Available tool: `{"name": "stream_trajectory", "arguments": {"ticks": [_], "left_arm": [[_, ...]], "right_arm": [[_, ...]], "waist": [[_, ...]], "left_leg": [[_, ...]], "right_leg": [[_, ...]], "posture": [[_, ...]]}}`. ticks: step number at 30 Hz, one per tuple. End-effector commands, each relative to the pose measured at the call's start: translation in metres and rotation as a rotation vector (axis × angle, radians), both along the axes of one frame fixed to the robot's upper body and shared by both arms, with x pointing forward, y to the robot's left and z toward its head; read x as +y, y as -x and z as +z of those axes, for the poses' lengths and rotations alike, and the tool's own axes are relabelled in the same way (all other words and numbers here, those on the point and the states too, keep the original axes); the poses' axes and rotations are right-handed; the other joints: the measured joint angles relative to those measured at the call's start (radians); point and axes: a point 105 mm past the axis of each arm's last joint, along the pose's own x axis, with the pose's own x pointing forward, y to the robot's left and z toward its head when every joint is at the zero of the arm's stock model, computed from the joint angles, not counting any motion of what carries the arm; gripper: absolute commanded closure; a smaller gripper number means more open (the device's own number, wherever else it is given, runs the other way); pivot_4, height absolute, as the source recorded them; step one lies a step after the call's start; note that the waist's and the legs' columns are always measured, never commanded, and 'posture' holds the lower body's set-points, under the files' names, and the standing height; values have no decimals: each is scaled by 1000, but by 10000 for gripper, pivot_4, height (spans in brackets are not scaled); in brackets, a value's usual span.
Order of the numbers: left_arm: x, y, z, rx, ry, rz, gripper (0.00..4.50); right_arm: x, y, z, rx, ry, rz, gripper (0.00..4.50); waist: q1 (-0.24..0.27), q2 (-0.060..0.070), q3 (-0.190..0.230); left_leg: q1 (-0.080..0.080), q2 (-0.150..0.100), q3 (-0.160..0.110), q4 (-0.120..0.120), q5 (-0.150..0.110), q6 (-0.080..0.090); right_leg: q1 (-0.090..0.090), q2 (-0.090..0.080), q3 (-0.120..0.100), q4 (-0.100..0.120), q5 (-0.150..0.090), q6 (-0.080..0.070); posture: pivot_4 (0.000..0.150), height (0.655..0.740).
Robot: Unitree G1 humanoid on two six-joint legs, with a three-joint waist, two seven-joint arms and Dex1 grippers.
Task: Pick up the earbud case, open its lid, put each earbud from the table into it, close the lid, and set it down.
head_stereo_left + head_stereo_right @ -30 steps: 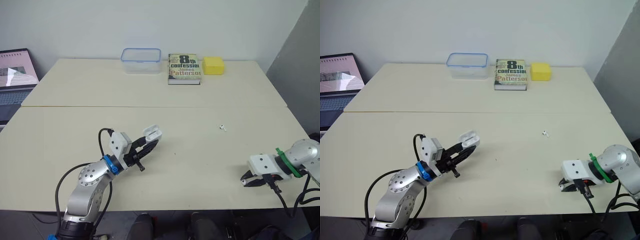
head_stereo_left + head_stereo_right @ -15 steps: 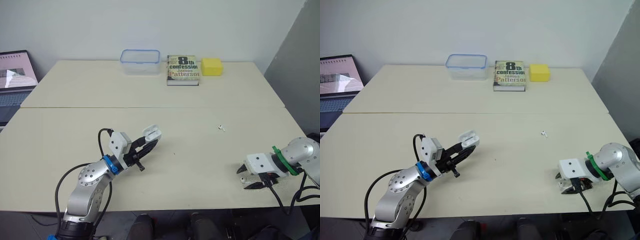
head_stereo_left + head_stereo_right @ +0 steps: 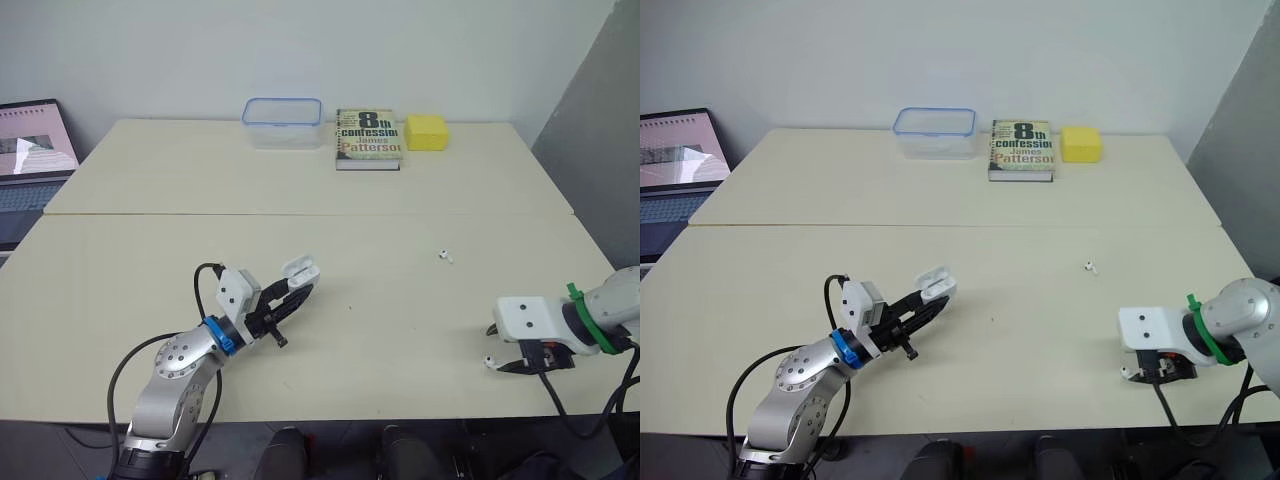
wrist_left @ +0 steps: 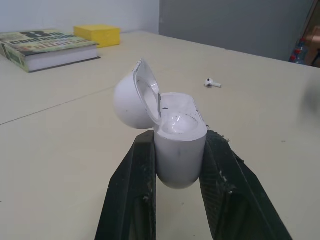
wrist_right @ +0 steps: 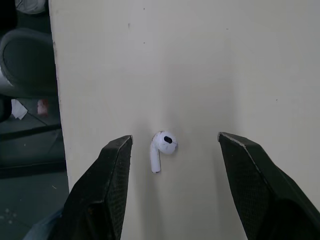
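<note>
My left gripper [image 3: 292,299] is shut on the white earbud case [image 4: 176,138], whose lid [image 4: 134,102] stands open; the case [image 3: 301,271] is at the table's front left of centre. One white earbud [image 5: 161,147] lies on the table near the front right edge, between the spread fingers of my open right gripper [image 5: 172,150]. That same earbud [image 3: 488,361] sits just left of the right gripper [image 3: 506,348]. A second earbud [image 3: 445,255] lies further back on the right half of the table, and it appears beyond the case as a small white earbud [image 4: 212,83].
At the back of the table stand a clear plastic box [image 3: 282,121], a book [image 3: 368,137] and a yellow sponge [image 3: 426,131]. A laptop [image 3: 30,150] is at the far left. The table's front edge [image 5: 55,110] runs close beside the right gripper.
My right gripper has risen a little and opened wider, and an earbud now lies on the table by its fingers. The left gripper and case dipped slightly.
</note>
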Motion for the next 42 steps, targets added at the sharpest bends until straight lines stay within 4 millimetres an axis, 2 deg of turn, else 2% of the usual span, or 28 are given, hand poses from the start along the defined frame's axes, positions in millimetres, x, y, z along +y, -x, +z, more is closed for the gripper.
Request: {"name": "stream_trajectory", "arguments": {"ticks": [1,10,20,27,28,33,36,39,42], "left_arm": [[-3,3,10,-39,-2,-16,37032],[-2,4,8,-34,-9,-11,37032],[0,4,9,-33,-15,-12,37032],[-1,4,10,-35,-15,-14,37032],[-2,4,10,-35,-14,-15,37032],[-3,3,10,-35,-11,-17,37032],[-4,2,11,-39,-8,-18,37032],[-5,1,14,-47,2,-25,37032],[-8,-2,18,-65,15,-32,37032]], "right_arm": [[2,0,-8,-18,30,-23,16688],[-6,-2,-28,8,68,-63,16688],[-15,-3,-38,25,84,-82,16688],[-19,-2,-38,46,87,-102,38926],[-19,-2,-38,47,88,-103,41023],[-16,-5,-33,36,75,-93,41023],[-7,-10,-23,8,31,-72,41023],[10,-19,-7,-37,-77,-61,41023],[40,-29,18,-80,-286,-59,41023]], "waist": [[0,0,0],[0,0,0],[-1,-1,-1],[-1,-4,-3],[-1,-5,-3],[-1,-5,-3],[-1,-4,-3],[-3,-4,-3],[-4,-4,-2]], "left_leg": [[-1,0,0,0,0,0],[-6,-1,0,0,0,0],[-5,-1,0,1,0,0],[-3,-1,1,1,0,0],[-3,-1,1,1,0,0],[-3,-1,1,1,0,0],[-3,-1,1,1,0,0],[-4,-1,1,1,0,0],[-5,0,1,0,0,0]], "right_leg": [[-1,0,0,0,0,0],[-5,0,0,0,0,0],[-4,0,0,0,0,1],[-3,0,1,-1,0,1],[-3,0,1,-1,0,1],[-3,0,1,-1,0,1],[-3,0,1,-1,0,1],[-4,0,1,-1,1,1],[-5,1,1,0,1,1]], "posture": [[1500,7400],[1500,7400],[1500,7400],[1500,7400],[1500,7400],[1500,7400],[1500,7400],[1500,7400],[1500,7400]]}}
